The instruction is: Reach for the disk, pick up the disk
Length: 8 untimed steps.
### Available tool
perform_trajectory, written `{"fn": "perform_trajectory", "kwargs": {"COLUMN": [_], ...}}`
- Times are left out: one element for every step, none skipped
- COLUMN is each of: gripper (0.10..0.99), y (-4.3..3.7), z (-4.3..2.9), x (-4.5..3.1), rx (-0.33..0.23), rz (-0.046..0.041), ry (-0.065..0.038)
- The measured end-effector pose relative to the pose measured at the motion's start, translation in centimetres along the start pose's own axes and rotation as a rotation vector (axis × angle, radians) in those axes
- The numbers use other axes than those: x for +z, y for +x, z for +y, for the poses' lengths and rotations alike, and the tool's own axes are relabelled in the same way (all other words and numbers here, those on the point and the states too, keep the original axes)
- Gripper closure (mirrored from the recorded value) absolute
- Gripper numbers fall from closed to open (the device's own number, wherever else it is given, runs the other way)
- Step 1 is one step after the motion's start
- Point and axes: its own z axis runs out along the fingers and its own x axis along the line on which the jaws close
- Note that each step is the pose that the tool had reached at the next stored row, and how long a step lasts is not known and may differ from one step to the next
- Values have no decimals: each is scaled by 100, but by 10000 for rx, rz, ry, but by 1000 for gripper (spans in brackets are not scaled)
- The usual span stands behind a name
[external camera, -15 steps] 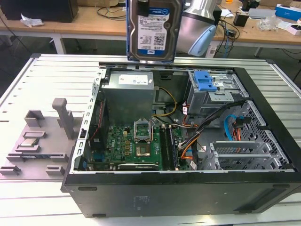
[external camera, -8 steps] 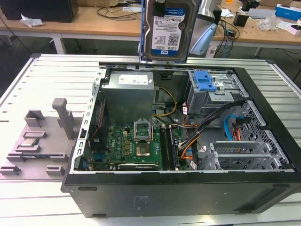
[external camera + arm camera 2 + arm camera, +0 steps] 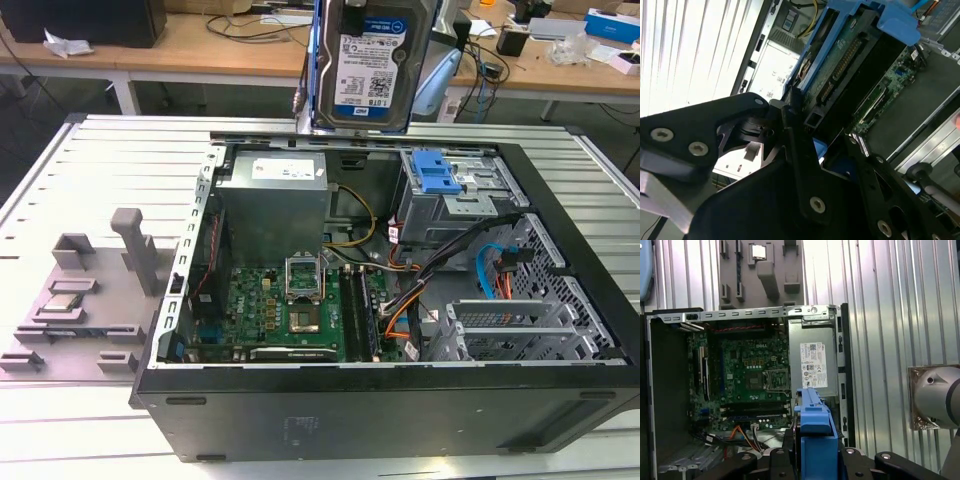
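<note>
The disk (image 3: 372, 62) hung at twelve o'clock over the open case (image 3: 400, 410) in the exterior view. Silver body, blue-and-white barcode label (image 3: 366, 72), print I couldn't make out. Ribbed metal table (image 3: 60, 170) beneath, grey tray (image 3: 90, 300) at nine o'clock, wooden benches (image 3: 200, 50) behind. In the first wrist view the claw (image 3: 815, 460) clamped the disk's blue bracket (image 3: 812, 420).

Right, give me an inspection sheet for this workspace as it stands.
Surface: ribbed metal table, bearing an open computer case.
Job's things: the disk, upright, held above the case's far edge.
Clutter: grey fixture tray on the exterior view's left, small chip in it.
Grippers: gripper shut on the disk's blue bracket, in the first wrist view.
Cables: black, orange and blue cables inside the case.
Surroundings: wooden benches behind, with boxes and wires.
</note>
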Motion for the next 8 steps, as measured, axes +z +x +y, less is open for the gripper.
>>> {"fn": "perform_trajectory", "kwargs": {"gripper": [718,718,718,718,718,718,718,718], "y": [2,7,16,26,42,52,61,73], "z": [-1,-2,-2,-2,-4,-4,-5,-6], "x": [1,0,0,0,0,0,0,0], "rx": [-1,-3,-2,0,0,0,0,0], "rz": [-1,0,1,0,1,0,0,0], "ry": [1,0,0,0,0,0,1,0]}}
